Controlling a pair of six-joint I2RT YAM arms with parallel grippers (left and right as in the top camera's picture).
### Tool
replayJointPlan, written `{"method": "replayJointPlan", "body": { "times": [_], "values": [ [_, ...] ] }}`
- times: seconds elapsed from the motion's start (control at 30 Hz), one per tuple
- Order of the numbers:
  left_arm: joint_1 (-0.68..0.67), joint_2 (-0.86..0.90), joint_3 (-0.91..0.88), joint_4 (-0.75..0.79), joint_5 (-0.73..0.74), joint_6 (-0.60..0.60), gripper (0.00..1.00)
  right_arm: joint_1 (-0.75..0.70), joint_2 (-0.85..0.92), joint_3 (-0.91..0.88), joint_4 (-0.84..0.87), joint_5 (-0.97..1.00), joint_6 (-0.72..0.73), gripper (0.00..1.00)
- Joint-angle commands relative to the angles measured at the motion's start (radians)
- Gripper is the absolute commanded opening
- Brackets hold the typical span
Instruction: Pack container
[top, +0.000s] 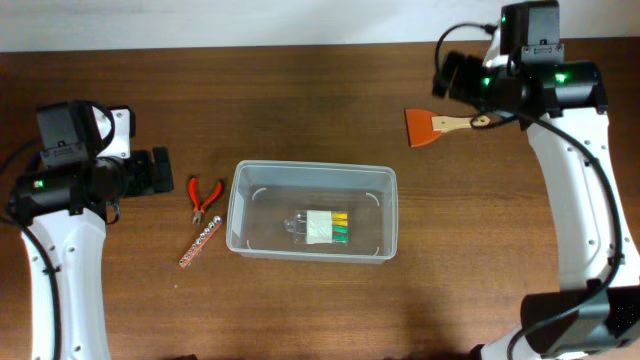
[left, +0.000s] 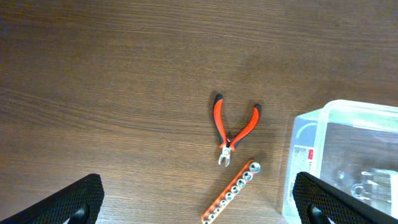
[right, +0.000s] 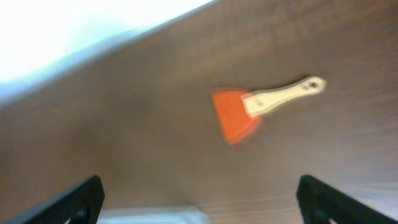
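The clear plastic container (top: 312, 211) sits mid-table and holds a small pack of green and yellow items (top: 326, 228). Its corner shows in the left wrist view (left: 348, 155) and its edge in the right wrist view (right: 155, 215). Red-handled pliers (top: 205, 197) (left: 233, 127) and an orange socket rail (top: 200, 245) (left: 233, 191) lie left of the container. An orange scraper with a wooden handle (top: 440, 126) (right: 261, 106) lies at the back right. My left gripper (top: 158, 171) (left: 199, 202) is open and empty, left of the pliers. My right gripper (top: 450, 75) (right: 199, 199) is open and empty, raised near the scraper.
The brown wooden table (top: 320, 310) ends at a pale back edge (top: 250, 22). Both arm bases stand at the table's left and right sides.
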Motion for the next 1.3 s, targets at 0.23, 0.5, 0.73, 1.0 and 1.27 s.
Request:
{"method": "replayJointPlan", "body": {
  "times": [0.23,0.5,0.73,1.0,1.27],
  "values": [
    [-0.002,0.006,0.011,0.002,0.045,-0.013,0.99,-0.025,0.102,0.016,0.333,-0.03,0.461,0.99],
    [-0.002,0.006,0.011,0.003,0.044,-0.014,0.99,-0.085,0.167,0.016,0.332,-0.038,0.688,0.98],
    [-0.002,0.006,0.011,0.003,0.044,-0.014,0.99,-0.156,0.272,0.016,0.208,-0.134,0.861,0.98],
    [-0.002,0.006,0.011,0.002,0.045,-0.022,0.99,-0.18,0.385,0.016,0.198,-0.188,0.861,0.98],
    [-0.002,0.006,0.011,0.003,0.045,-0.022,0.99,-0.183,0.488,0.016,0.198,-0.215,0.861,0.99]
  ]
}}
